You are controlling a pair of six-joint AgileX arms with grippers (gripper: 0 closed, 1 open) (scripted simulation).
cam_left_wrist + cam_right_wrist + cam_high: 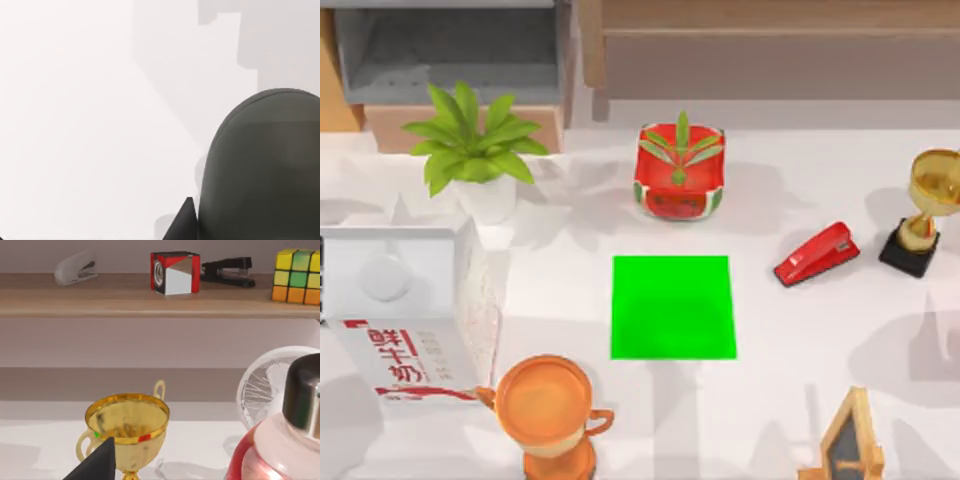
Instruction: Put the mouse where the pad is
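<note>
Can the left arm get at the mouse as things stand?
Probably yes. In the left wrist view the dark rounded mouse lies right under the camera on bare white table, with a left gripper fingertip beside it and nothing between them.

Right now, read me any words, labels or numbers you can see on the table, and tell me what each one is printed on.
"鲜牛奶": red characters on the side of the milk carton, at the table's left. A smaller red line beneath them is too blurred to read.
The pad, red stapler and trophies carry no text.
</note>
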